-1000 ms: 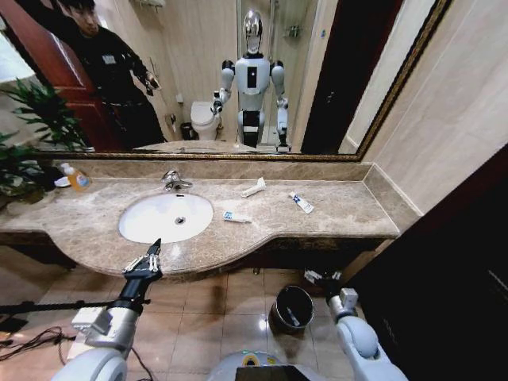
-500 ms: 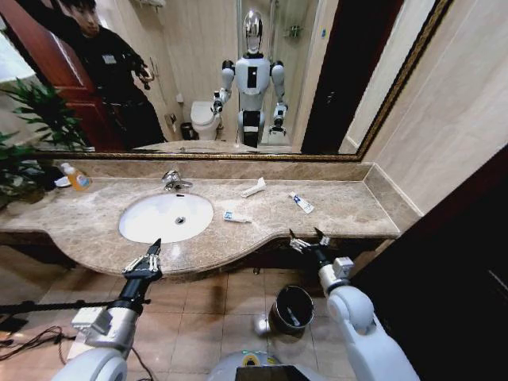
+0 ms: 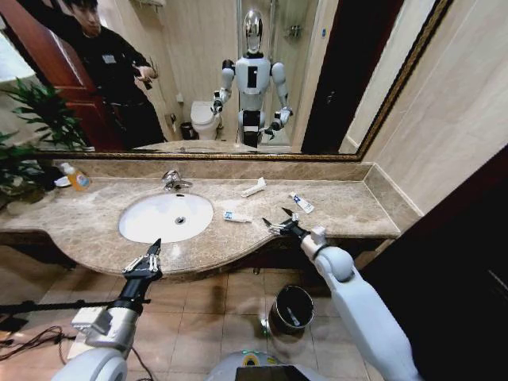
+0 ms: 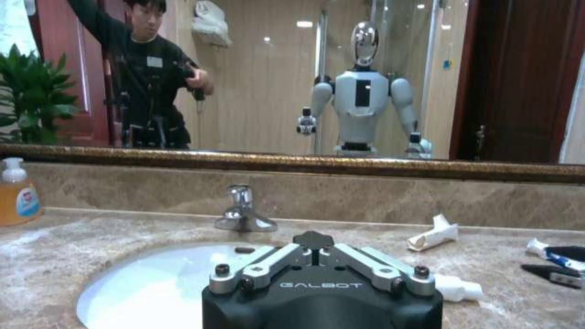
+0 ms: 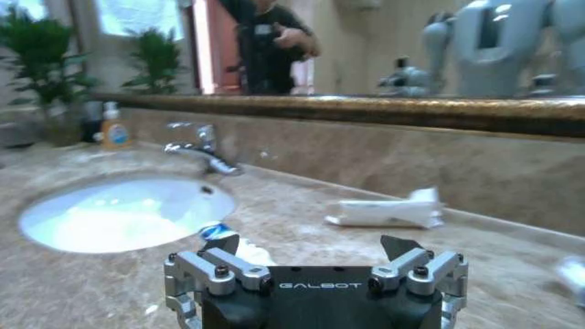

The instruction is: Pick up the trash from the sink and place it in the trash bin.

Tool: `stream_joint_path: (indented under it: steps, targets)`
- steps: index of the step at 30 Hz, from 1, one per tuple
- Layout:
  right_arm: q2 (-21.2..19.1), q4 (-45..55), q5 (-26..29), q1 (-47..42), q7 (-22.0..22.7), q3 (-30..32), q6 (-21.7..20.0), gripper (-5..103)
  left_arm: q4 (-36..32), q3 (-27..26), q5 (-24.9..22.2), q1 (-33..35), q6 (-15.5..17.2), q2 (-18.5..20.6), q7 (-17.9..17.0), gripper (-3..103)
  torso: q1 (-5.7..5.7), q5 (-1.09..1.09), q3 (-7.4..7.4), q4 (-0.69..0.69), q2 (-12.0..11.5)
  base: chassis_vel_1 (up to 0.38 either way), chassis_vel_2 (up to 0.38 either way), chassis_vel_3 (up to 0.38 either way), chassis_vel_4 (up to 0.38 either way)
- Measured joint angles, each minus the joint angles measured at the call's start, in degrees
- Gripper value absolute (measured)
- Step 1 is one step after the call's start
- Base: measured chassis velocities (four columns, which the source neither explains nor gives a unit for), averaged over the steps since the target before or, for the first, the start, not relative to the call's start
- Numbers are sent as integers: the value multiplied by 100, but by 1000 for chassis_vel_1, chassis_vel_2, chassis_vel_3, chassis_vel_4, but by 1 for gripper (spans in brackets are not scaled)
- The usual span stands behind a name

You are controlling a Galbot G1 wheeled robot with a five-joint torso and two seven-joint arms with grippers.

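Jaws spread on right gripper [image 3: 275,225] above countertop [image 3: 349,213], beside white-and-blue mini tube [image 3: 236,217]; left gripper [image 3: 148,260] jaws shut, near sink [image 3: 166,217]

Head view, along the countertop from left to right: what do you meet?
Orange soap bottle → faucet → sink → small tube by the basin → crumpled white wrapper → right gripper, open → white-and-blue tube.
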Motion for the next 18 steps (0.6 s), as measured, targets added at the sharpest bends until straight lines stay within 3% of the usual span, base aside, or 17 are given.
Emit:
stream_joint_path:
  steps: [9, 18]
  targets:
    - [-48, -787, -98, 1103, -483, -817, -212, 100, 0, 0, 0, 0, 0, 0, 1, 0, 0, -1, 0, 0, 0, 0, 0, 0, 0]
    - [85, -1290, -96, 1610, -510, -1332, -302, 100, 0, 0, 0, 0, 0, 0, 1, 0, 0, 0, -1, 0, 0, 0, 0, 0, 0]
